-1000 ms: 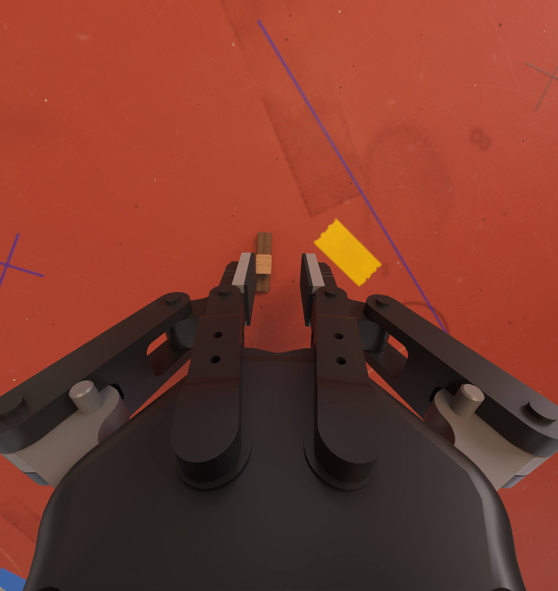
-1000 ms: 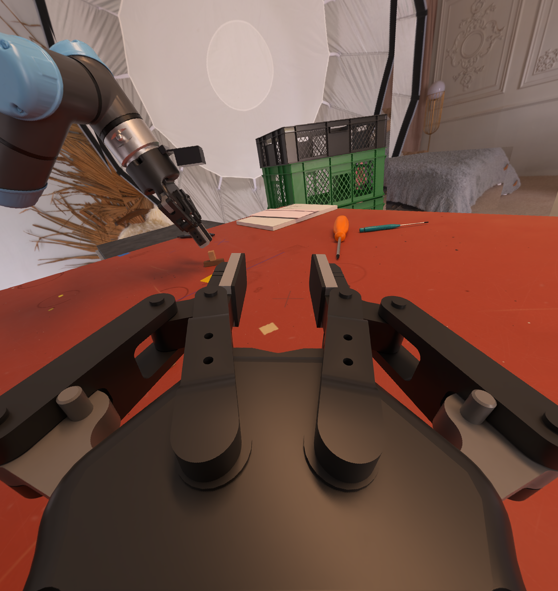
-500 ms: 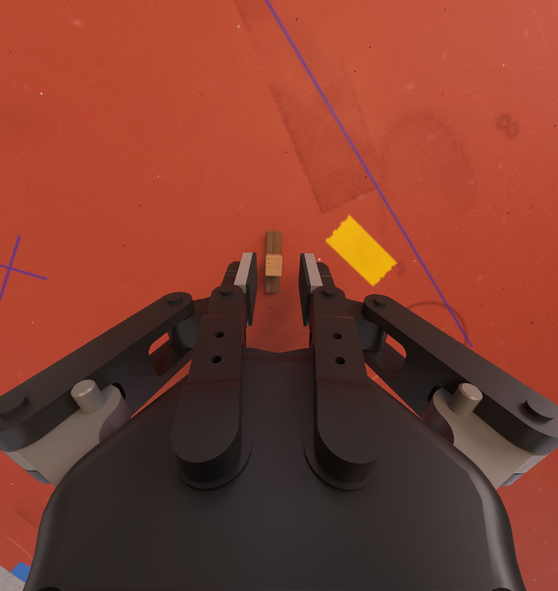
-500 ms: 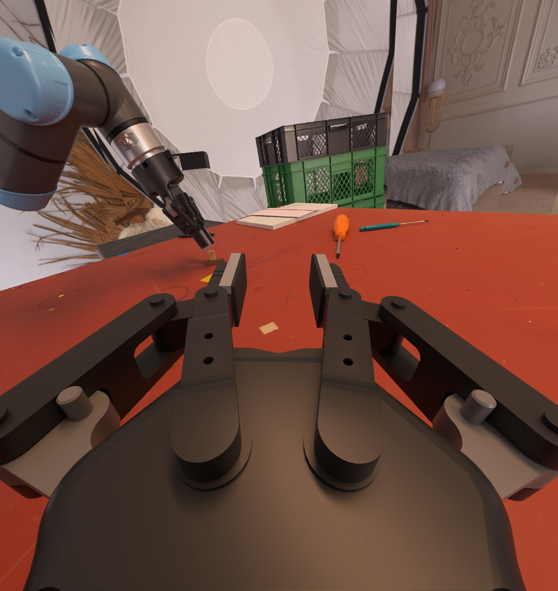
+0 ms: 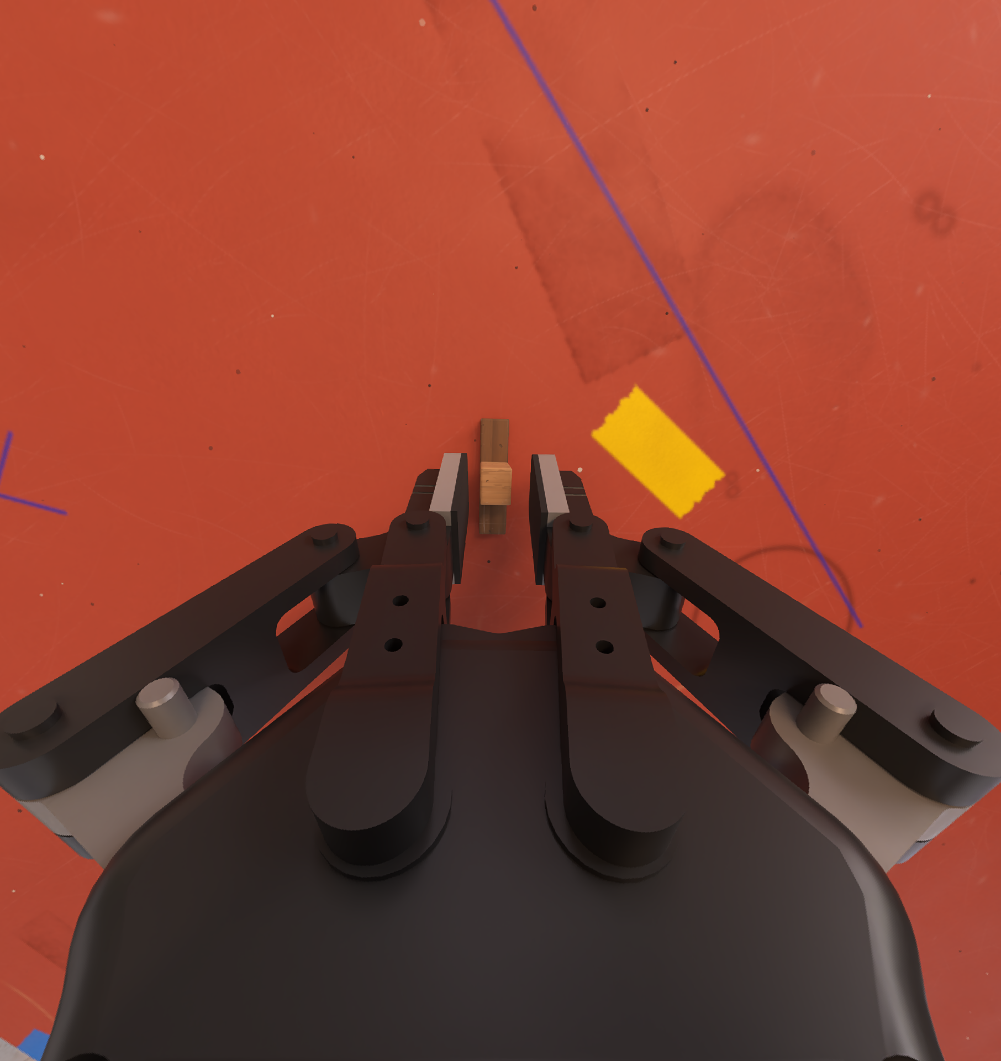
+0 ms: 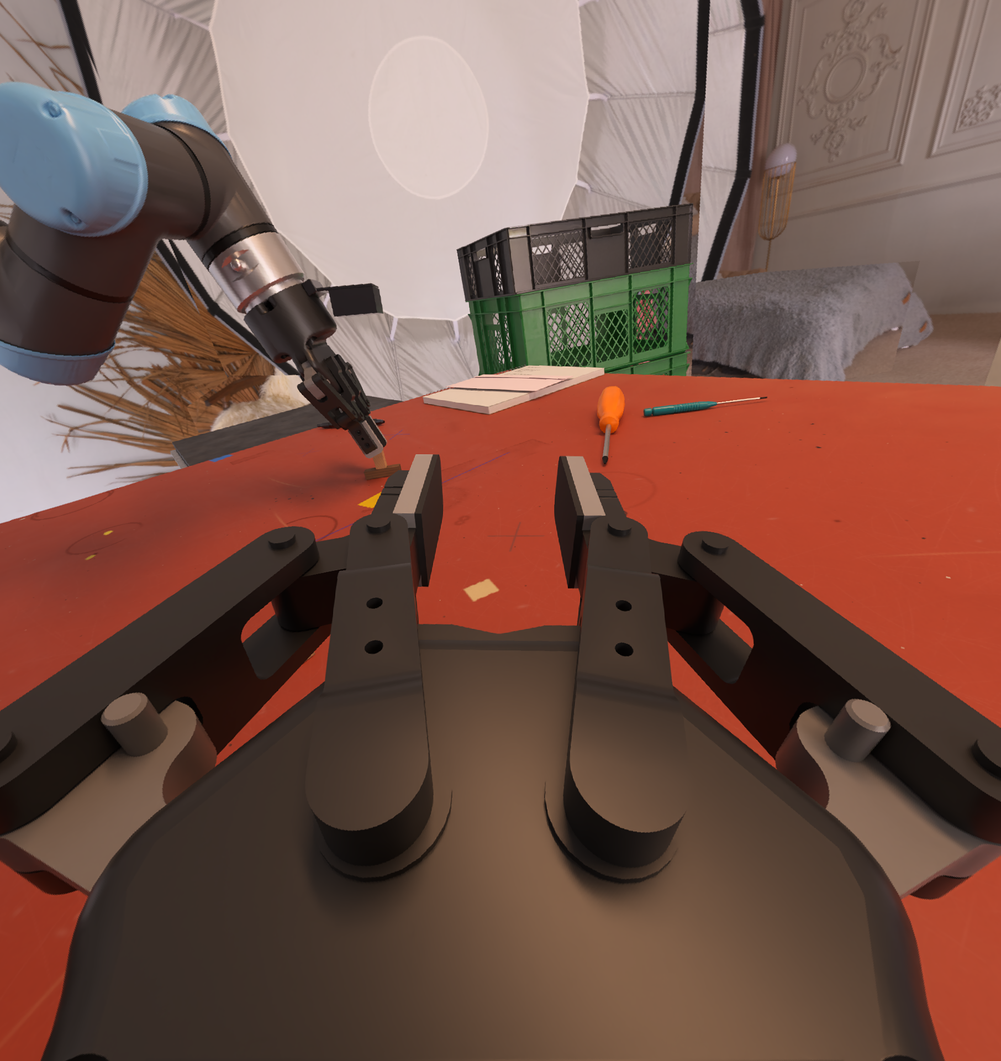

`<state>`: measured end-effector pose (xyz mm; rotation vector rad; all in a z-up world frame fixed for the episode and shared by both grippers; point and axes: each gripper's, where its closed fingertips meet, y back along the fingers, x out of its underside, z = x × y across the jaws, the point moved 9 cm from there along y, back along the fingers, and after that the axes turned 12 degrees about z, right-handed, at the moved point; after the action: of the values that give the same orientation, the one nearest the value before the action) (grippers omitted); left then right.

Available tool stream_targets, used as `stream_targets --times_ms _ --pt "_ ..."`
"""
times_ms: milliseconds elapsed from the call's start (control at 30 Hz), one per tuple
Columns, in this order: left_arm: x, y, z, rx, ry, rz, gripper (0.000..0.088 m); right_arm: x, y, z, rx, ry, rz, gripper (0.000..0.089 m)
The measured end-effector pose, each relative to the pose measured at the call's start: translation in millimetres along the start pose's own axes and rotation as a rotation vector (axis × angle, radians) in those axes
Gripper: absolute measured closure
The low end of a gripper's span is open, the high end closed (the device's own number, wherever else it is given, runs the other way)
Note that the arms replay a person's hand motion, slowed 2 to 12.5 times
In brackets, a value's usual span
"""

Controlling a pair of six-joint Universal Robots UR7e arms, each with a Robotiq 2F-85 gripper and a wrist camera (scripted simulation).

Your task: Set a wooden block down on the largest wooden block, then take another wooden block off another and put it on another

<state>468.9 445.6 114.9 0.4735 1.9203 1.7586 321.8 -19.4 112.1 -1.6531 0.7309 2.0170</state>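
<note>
While the left gripper [image 5: 497,482] hangs unclenched astride the small pale block [image 5: 495,483], which sits on the dark plank block [image 5: 493,436] at table [image 5: 200,229] centre, its pads clear both faces. The yellow tape [image 5: 657,450] lies at two o'clock. An off-centre squeeze could, I judge, drag the plank askew; the right gripper [image 6: 498,499] idles, splayed and empty.

The left gripper [image 5: 495,488] hangs spread above a small light wooden block [image 5: 495,483]. That block sits on a darker long block [image 5: 493,436], beside yellow tape [image 5: 657,450] on the red table [image 5: 257,229]
</note>
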Motion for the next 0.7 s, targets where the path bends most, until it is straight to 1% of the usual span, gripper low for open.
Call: stream_targets --times_ms 333,567,700 --pt "-1.3 -5.1 0.4 0.01 -0.007 0.003 0.0711 -0.1 0.1 -0.3 0.001 -0.002 -0.001 0.0535" --pt "-1.7 -7.6 1.0 0.007 -0.012 0.003 0.0787 0.0 -0.1 -0.5 0.001 -0.005 0.0 0.0535" --pt "-1.7 -7.7 1.6 0.002 -0.013 0.002 0.0786 0.0 -0.2 -0.6 0.001 -0.007 0.001 0.0536"
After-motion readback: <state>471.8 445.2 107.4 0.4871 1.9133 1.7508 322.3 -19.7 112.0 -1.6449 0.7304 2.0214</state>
